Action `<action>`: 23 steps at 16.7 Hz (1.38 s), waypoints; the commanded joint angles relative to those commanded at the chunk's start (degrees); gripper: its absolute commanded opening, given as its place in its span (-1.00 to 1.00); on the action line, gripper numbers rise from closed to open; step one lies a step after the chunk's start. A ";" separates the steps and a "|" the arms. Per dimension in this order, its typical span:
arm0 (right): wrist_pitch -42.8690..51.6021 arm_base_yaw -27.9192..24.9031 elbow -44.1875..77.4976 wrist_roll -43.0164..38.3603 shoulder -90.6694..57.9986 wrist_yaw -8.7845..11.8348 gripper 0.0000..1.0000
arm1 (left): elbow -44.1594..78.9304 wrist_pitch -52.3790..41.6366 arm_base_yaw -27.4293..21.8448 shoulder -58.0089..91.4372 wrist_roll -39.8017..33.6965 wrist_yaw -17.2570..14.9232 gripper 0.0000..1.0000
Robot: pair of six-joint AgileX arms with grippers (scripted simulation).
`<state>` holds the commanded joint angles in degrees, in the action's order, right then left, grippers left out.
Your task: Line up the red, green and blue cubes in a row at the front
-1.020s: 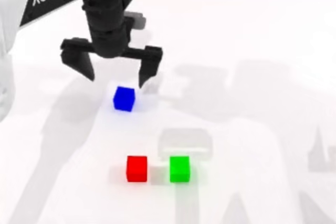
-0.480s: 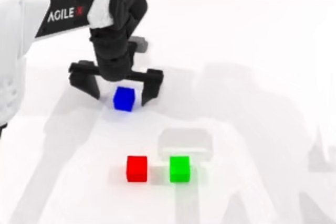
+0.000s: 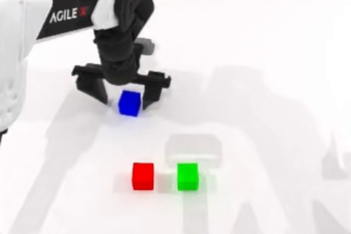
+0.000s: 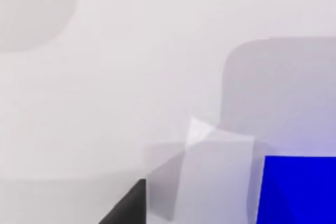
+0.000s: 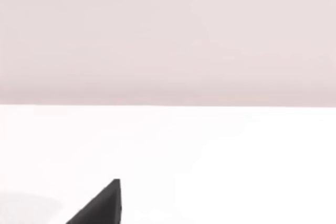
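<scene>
Three cubes: red [image 3: 143,176], green [image 3: 187,176], blue [image 3: 130,103]. Left end effector [image 3: 124,92] spread wide, straddling blue, gripping nothing. Right end effector: cannot tell.

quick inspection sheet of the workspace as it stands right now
surface: white table, bare but for shadows
job's things: red cube and green cube side by side at the front, a small gap between them; blue cube farther back, out of the row
clutter: nothing seen
grippers: left gripper open, fingers straddling the blue cube; right gripper out of the top view
cables: nothing seen
surroundings: pale pinkish wall behind the table
</scene>
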<state>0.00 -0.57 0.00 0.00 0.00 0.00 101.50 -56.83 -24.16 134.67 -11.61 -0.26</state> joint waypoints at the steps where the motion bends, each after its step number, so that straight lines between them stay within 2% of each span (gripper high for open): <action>1: 0.00 0.00 0.00 0.00 0.00 0.00 1.00 | 0.00 0.00 0.00 0.00 0.00 0.00 -0.06; 7: 0.00 0.00 0.00 0.00 0.00 0.00 1.00 | 0.00 0.00 0.00 0.00 0.00 0.00 -0.96; 17: 0.00 0.00 0.00 0.00 0.00 0.00 1.00 | 0.44 -0.50 0.12 -1.10 0.18 0.21 -1.00; 23: 0.00 0.00 0.00 0.00 0.00 0.00 1.00 | 8.44 -11.52 0.98 -3.52 0.00 0.25 -1.00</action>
<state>0.00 -0.57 0.00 0.00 0.00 0.00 109.94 -68.36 -23.18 131.14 -11.61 -0.02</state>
